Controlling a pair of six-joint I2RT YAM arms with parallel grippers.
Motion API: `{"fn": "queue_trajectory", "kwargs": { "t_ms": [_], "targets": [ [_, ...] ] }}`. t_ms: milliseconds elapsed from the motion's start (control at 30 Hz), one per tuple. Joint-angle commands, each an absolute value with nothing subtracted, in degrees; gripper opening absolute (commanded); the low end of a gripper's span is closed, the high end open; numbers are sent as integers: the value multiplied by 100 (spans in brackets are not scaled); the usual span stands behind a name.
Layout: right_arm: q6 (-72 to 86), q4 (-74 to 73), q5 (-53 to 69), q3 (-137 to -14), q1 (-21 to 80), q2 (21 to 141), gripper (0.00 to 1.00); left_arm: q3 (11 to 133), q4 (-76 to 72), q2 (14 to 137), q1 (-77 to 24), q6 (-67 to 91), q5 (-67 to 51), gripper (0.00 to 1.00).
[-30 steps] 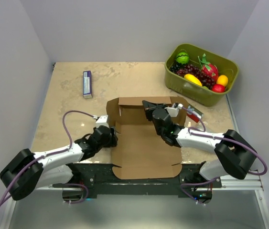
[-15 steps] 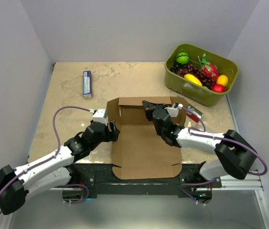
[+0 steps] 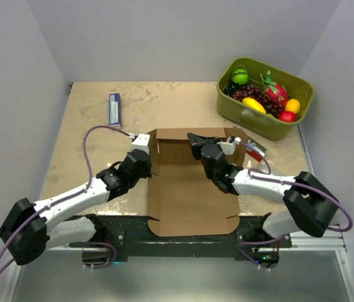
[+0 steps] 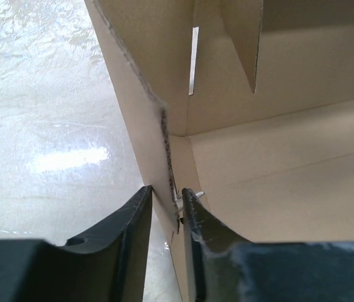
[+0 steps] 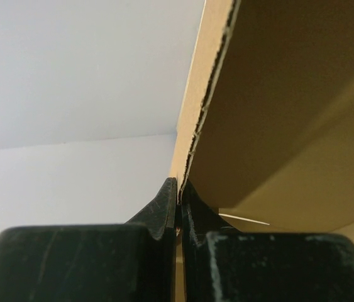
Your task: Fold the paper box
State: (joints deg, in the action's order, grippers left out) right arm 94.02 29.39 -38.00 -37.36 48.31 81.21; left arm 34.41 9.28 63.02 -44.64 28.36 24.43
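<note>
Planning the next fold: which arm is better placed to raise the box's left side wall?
Left. Its claw already straddles the paper box's left wall edge; the right claw is pinching the far wall.

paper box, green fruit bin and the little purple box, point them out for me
paper box (image 3: 189, 195), top external view, on its flat brown base panel
green fruit bin (image 3: 256, 123), top external view, on its near outer wall
purple box (image 3: 114, 111), top external view, on its top face
</note>
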Motion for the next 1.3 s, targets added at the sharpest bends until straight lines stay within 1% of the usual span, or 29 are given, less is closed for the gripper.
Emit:
{"fn": "queue_trajectory", "kwargs": {
  "t_ms": [0,367,467,700,900,1033,1167,1267],
  "targets": [
    [9123,2408,-4052,-3604,4851,8130,0,3797,598,6442,-4447,2742,2373,27],
    [9105,2434,-4017,-3656,4852,8244,0,3920,317,6671,-4456,2883,2101,26],
    [9105,2435,-3990,-3656,4851,8253,0,4130,421,6741,-4456,2743,2241,21],
    [9105,2399,-4034,-3639,4852,8227,0,4666,580,6978,-4447,2479,2311,13],
    [9088,2391,-4034,-3621,4852,8200,0,4913,676,7189,-4438,2382,2285,11],
    [9097,2391,-4061,-3612,4852,8191,0,4729,406,7225,-4447,2654,1952,11],
    [9097,2391,-4043,-3621,4852,8218,0,4028,-138,7216,-4482,3040,1591,10],
    [9097,2373,-4060,-3621,4852,8192,0,3570,-448,7146,-4561,3172,1669,8]
  ]
}}
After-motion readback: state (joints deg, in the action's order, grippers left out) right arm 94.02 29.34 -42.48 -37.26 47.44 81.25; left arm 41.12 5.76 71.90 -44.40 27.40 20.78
